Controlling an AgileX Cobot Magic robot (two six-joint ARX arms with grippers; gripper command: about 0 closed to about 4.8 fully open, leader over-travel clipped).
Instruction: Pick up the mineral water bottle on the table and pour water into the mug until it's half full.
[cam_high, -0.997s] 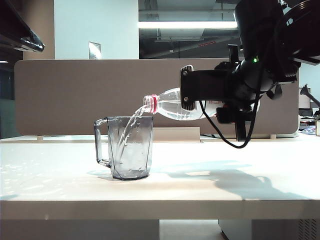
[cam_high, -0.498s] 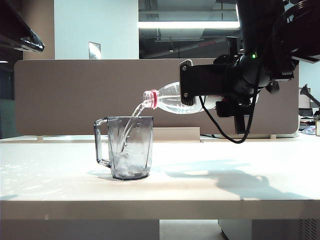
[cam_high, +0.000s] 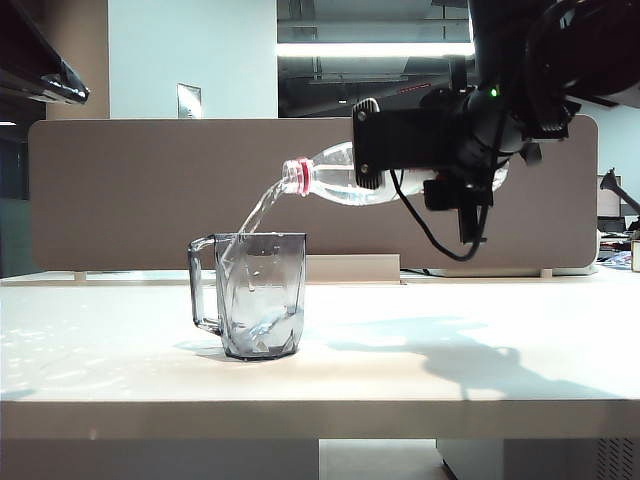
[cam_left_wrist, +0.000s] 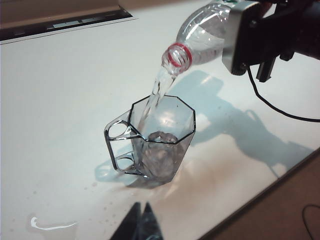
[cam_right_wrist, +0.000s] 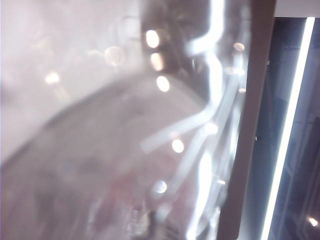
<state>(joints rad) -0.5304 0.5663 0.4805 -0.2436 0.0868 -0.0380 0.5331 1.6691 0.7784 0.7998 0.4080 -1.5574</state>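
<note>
The mineral water bottle (cam_high: 330, 180) lies almost level above the mug, its red neck ring toward the mug, with my right gripper (cam_high: 372, 150) shut around its body. A stream of water (cam_high: 255, 212) arcs from the mouth into the smoky grey mug (cam_high: 262, 295), which stands on the table (cam_high: 450, 380) with a little water at its bottom. The left wrist view shows the same bottle (cam_left_wrist: 200, 35), stream (cam_left_wrist: 155, 95) and mug (cam_left_wrist: 160, 140). My left gripper (cam_left_wrist: 142, 205) hovers away from the mug, shut and empty. The bottle (cam_right_wrist: 125, 150) fills the right wrist view as a blur.
A beige partition (cam_high: 150, 190) runs behind the table. A black cable (cam_high: 465, 240) hangs under the right arm. Spilled droplets and a wet streak (cam_left_wrist: 50, 225) lie on the tabletop on the handle side of the mug. The table's front edge (cam_left_wrist: 280, 175) is close to the mug.
My right gripper has lifted the bottle higher above the mug, so the stream now falls a longer way. The mug and my left gripper have not moved.
</note>
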